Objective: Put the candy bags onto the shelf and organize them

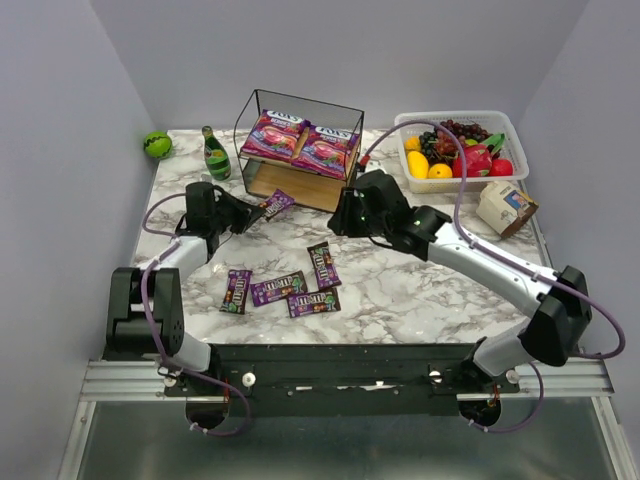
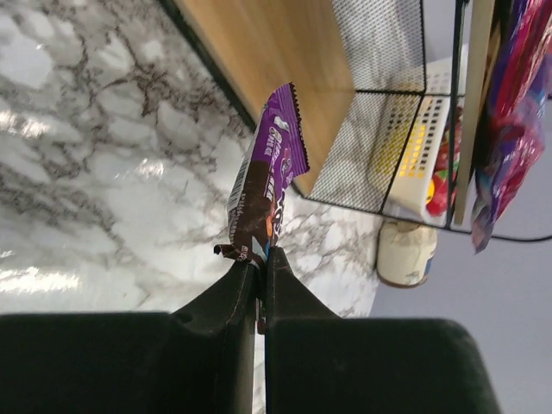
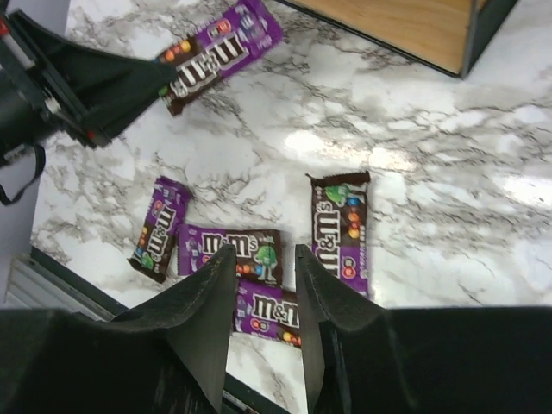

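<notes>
Left wrist view first: my left gripper [image 2: 259, 259] is clamped on the crimped end of one M&M's packet [image 2: 267, 172], fingers pressed tight with only the wrapper between them. The packet stands out from the fingertips, pointing at the shelf [image 2: 276, 60], just off its front left corner and not touching the wire frame or the lower board. That board shows bare wood over all I can see of it.

My right gripper [image 3: 266, 254] has its jaws parted with nothing between them and nothing touching them. From above it sits close to the shelf's front right corner, over the marble table [image 1: 400, 290].

Out in front of the shelf, well clear of its edge, lie the loose packets. The nearest loose packet [image 3: 342, 233] lies flat with one end toward the shelf. The three other packets [image 3: 233, 252] lie farther from the shelf, close together, two of them touching or nearly so. Open marble lies between them and the shelf's front.

On the shelf's top tier the two FOX'S bags [image 1: 300, 140] lie side by side and cover most of it.

A green bottle [image 1: 215, 152] stands just left of the shelf. A white fruit basket [image 1: 455, 117] sits to its right, apart from it, and a beige carton [image 1: 505, 207] lies in front of the basket.
</notes>
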{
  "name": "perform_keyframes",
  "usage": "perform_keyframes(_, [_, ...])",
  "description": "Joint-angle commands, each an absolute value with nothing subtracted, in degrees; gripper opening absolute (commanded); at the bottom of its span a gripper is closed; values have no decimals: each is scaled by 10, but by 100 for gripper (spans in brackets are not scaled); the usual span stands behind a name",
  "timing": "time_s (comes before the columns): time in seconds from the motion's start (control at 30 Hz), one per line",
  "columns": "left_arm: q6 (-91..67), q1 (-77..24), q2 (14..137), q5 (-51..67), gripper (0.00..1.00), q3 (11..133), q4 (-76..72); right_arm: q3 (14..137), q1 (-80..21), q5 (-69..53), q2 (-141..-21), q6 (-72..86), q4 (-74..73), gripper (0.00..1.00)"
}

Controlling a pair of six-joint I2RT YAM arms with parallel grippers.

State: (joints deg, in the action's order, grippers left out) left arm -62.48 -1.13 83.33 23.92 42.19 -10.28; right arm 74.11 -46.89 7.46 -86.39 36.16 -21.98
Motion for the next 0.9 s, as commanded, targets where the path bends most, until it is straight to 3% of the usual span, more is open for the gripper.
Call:
perform_keyframes(0.0, [-714, -8, 893, 230, 0, 451, -212, 702, -468, 137, -809, 367, -269, 43])
perform_keyframes(0.27, [-814, -10, 961, 139, 0, 432, -365, 605, -454, 179, -704, 403, -313, 46])
perform_keyframes(0.87, [-817, -11, 1118, 66, 0, 535, -402, 499, -424, 209, -586, 464, -367, 48])
